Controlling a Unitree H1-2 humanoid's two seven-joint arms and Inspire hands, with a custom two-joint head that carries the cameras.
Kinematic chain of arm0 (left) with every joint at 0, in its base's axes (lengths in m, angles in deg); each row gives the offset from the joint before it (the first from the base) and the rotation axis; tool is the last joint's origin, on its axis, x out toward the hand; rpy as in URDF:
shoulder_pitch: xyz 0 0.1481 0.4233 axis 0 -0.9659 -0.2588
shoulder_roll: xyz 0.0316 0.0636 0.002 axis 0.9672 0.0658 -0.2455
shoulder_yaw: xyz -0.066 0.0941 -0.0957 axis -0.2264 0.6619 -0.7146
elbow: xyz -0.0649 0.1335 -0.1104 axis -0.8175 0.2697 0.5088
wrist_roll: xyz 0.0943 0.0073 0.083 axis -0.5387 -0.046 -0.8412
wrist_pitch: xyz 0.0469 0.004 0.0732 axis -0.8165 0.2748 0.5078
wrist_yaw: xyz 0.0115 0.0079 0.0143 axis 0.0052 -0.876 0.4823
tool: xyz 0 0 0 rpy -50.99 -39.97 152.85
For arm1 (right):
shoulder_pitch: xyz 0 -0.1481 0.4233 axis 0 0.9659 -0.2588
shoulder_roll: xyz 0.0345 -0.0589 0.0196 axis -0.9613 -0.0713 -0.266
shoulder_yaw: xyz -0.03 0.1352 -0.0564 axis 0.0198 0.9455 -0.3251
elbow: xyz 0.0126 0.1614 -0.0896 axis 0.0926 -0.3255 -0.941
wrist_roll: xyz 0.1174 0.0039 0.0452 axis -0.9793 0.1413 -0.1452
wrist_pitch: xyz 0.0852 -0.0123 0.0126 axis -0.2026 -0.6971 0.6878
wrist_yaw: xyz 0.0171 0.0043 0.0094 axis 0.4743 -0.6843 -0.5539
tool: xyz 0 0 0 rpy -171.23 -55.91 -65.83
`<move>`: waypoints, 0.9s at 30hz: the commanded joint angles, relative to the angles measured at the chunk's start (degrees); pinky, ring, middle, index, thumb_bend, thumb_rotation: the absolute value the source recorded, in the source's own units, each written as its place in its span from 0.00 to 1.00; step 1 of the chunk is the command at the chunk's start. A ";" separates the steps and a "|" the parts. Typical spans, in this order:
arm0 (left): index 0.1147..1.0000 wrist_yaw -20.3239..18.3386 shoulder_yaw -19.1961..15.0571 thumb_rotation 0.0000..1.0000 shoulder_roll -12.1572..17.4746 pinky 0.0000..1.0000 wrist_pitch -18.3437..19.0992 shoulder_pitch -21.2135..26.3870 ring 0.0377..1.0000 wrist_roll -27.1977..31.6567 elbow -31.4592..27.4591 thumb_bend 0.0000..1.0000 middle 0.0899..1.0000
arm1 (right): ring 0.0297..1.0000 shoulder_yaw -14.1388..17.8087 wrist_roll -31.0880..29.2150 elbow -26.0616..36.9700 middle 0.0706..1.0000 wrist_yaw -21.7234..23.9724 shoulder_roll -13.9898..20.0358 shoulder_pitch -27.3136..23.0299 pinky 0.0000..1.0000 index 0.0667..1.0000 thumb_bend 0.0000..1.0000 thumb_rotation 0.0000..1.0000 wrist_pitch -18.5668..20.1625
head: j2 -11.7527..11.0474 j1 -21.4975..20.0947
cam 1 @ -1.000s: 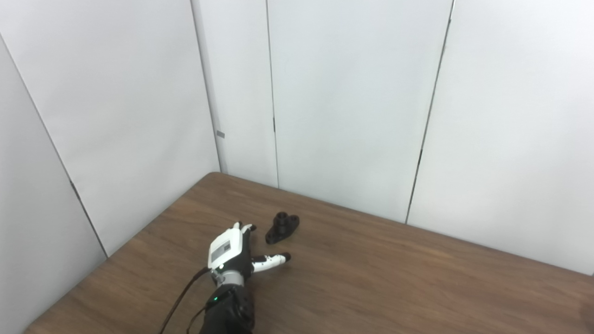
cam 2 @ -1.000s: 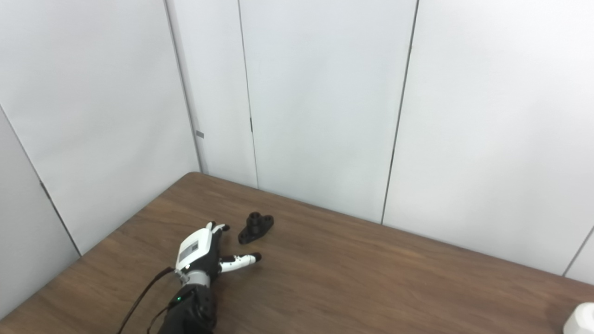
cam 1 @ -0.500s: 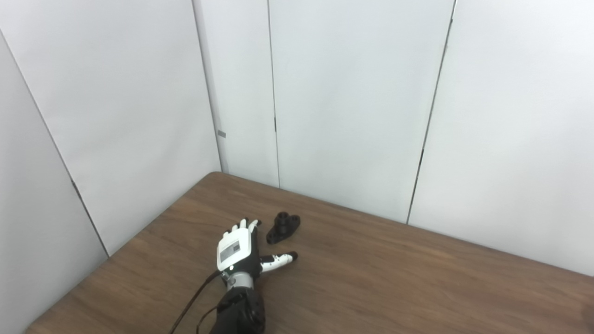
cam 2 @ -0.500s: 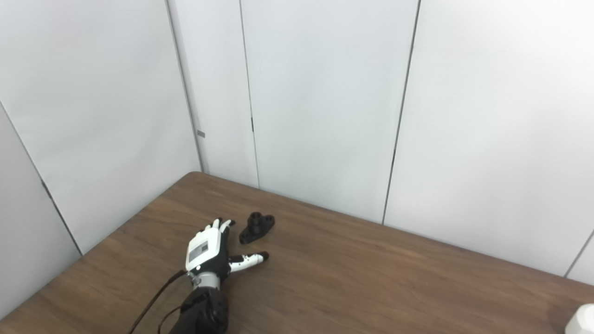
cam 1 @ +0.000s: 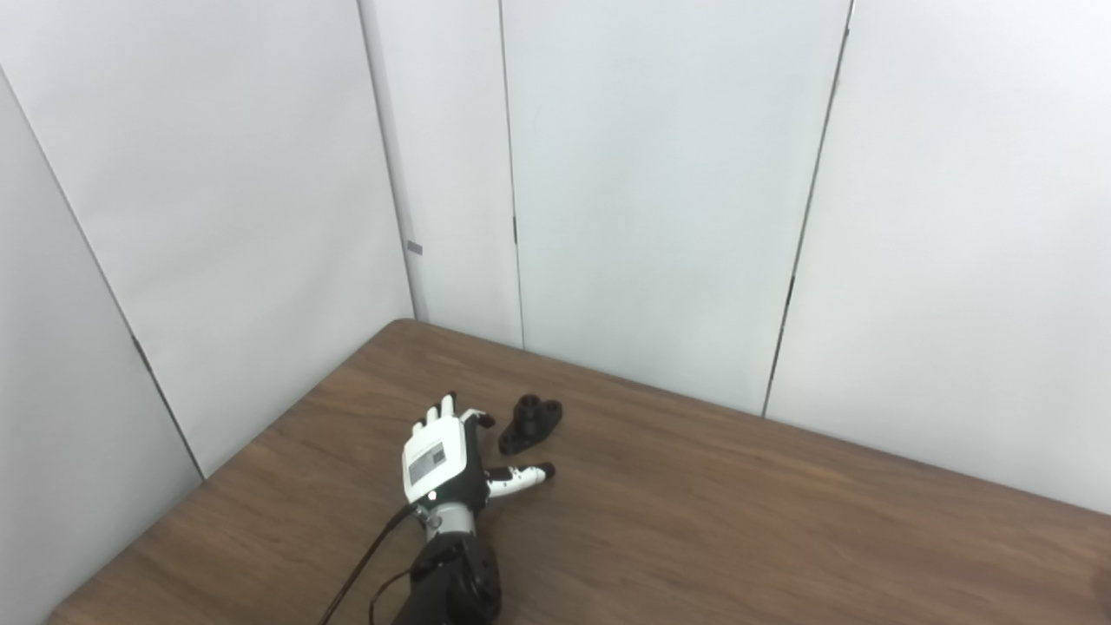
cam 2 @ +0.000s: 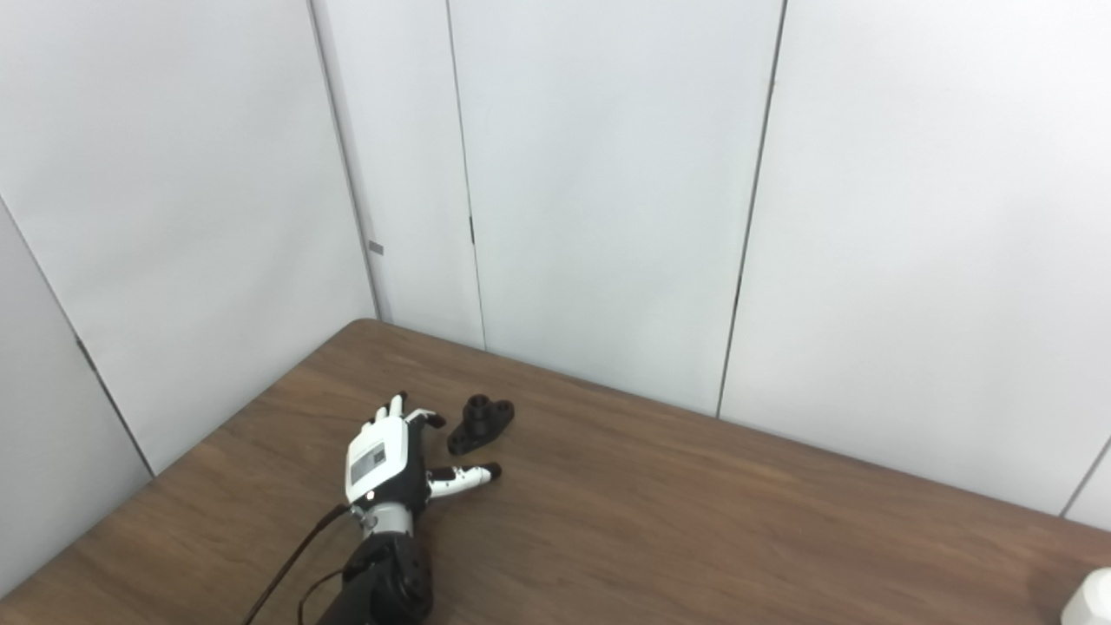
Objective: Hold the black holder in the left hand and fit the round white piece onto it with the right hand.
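Observation:
The black holder [cam 1: 529, 423] lies on the brown table [cam 1: 738, 521], towards its far left part. My left hand [cam 1: 447, 457] hovers just left of it and a little nearer, open, with the fingers spread and the thumb stretched out below the holder. There is a small gap between the fingertips and the holder. A white round piece [cam 2: 1092, 599] shows only as a sliver at the bottom right corner of the right eye view. My right hand is out of sight.
White wall panels [cam 1: 660, 191] close in the table along its far and left edges. The table's left edge [cam 1: 217, 477] runs well to the left of my left arm.
My left hand has slid forward and a little right, closer to the black holder, with its fingers spreading. The holder has stayed put.

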 commanded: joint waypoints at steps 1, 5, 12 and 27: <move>0.74 1.01 0.36 0.25 2.15 1.00 -0.22 1.89 1.00 0.07 0.35 0.85 1.00 | 1.00 0.10 0.15 0.69 1.00 -0.36 -0.52 5.83 1.00 1.00 0.47 0.86 0.90 | 0.19 -0.22; 0.76 1.89 0.94 0.24 2.52 1.00 -0.94 2.33 1.00 1.11 1.65 0.87 1.00 | 1.00 0.17 -0.10 1.21 1.00 -0.41 -0.79 6.36 0.99 1.00 0.47 0.84 0.96 | 0.39 -0.52; 0.82 1.16 1.87 0.26 2.89 1.00 0.65 2.68 1.00 1.54 2.15 0.89 1.00 | 1.00 0.00 -0.04 2.05 1.00 -0.29 -0.87 7.26 0.99 1.00 0.49 0.83 0.58 | 0.96 -0.82; 0.89 -2.10 1.31 0.33 2.52 1.00 1.44 3.14 1.00 0.86 3.59 0.96 1.00 | 1.00 -0.07 -0.54 2.89 1.00 -0.03 -0.93 8.26 0.95 1.00 0.53 0.81 0.61 | 1.62 -1.48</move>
